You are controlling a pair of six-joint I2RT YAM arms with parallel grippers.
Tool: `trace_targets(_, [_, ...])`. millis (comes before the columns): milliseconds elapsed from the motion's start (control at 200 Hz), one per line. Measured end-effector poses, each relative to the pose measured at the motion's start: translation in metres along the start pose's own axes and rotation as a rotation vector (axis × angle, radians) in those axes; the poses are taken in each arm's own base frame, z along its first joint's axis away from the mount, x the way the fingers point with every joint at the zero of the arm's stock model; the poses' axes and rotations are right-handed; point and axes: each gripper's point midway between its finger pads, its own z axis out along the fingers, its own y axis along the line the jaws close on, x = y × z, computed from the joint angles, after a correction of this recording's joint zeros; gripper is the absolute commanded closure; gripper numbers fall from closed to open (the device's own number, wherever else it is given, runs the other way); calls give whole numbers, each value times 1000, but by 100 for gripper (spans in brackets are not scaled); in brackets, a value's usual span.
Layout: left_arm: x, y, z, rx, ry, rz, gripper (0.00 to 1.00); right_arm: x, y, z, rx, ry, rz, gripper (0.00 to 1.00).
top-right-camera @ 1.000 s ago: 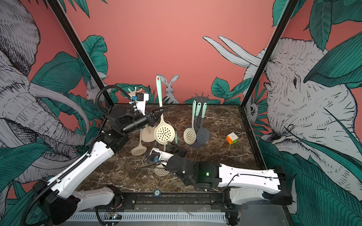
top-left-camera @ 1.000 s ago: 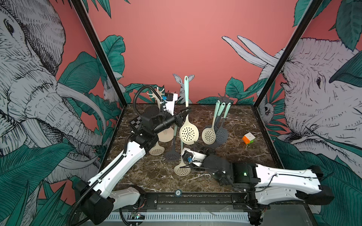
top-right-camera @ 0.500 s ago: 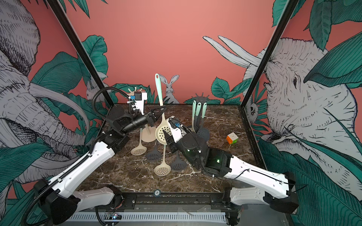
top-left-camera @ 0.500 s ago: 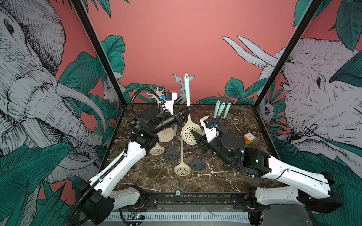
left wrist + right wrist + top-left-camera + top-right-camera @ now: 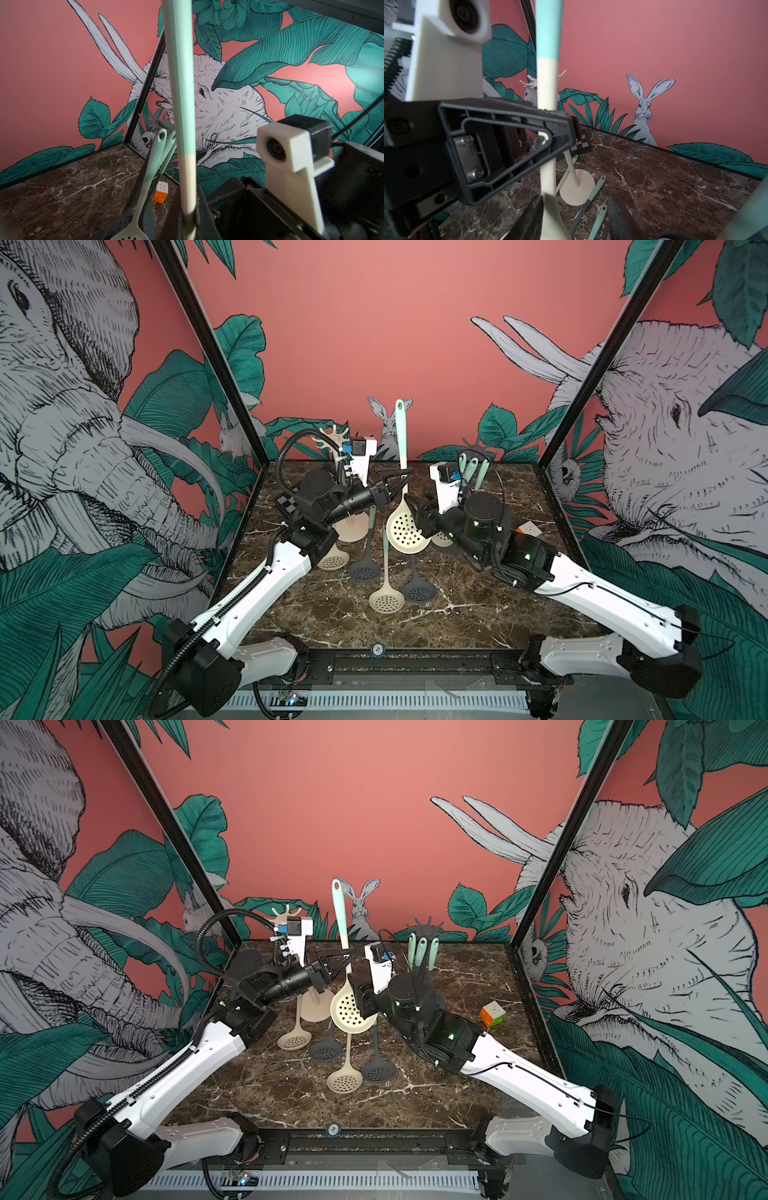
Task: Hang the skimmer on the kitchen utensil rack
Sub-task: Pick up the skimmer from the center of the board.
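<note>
The skimmer (image 5: 407,532) stands upright over the far middle of the table (image 5: 332,614), between the two racks. It has a round, shallow cream bowl pierced with holes at the bottom and a slim handle that turns from cream to mint green higher up, ending in a hanging eye. The left gripper (image 5: 402,482), with black open-frame fingers, is pressed together on the cream part of the handle. The right gripper (image 5: 575,199) sits just right of the bowl with its ribbed dark fingers (image 5: 529,220) spread; the skimmer's neck lies between them, close to one finger, and whether it touches is hard to tell. The cream rack (image 5: 332,435), far left, has antler-like hooks and a flat disc foot, and its post is largely hidden by the left arm. The dark grey rack (image 5: 428,925), far right, carries three hanging skimmers (image 5: 422,946) whose heads the right arm covers in both top views. Four loose skimmers (image 5: 344,1080), two cream and two dark grey, lie on the veined brown marble. An orange and white cube (image 5: 493,1013) sits to the right.
</note>
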Motion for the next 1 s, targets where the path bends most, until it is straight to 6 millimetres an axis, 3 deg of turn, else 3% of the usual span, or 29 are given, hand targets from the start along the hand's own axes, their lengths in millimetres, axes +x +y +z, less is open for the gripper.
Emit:
trace_targets(150, [-1,-4,2,35,-3,-8,100,7,3,4,-54,25,31,55])
trace_targets(285, [0,-7,4,64,-2,-19,100,7,5,6,-90,22,58,65])
trace_targets(385, [3,-8,6,80,10,-29,100,7,7,8,-119,13,74,79])
trace_targets(480, [7,-6,8,90,25,-43,100,7,11,8,-160,12,84,100])
trace_targets(540, [9,-7,8,101,36,-53,100,8,14,7,-189,15,83,100])
trace_targets(675, [9,-10,7,118,36,-49,71,8,15,1,-237,8,84,100])
trace_targets(775, [5,-17,4,129,22,-24,55,11,5,-7,-233,8,79,100])
trace_targets(1000, [-9,-33,-6,146,-14,54,44,11,-12,-48,-270,0,55,100])
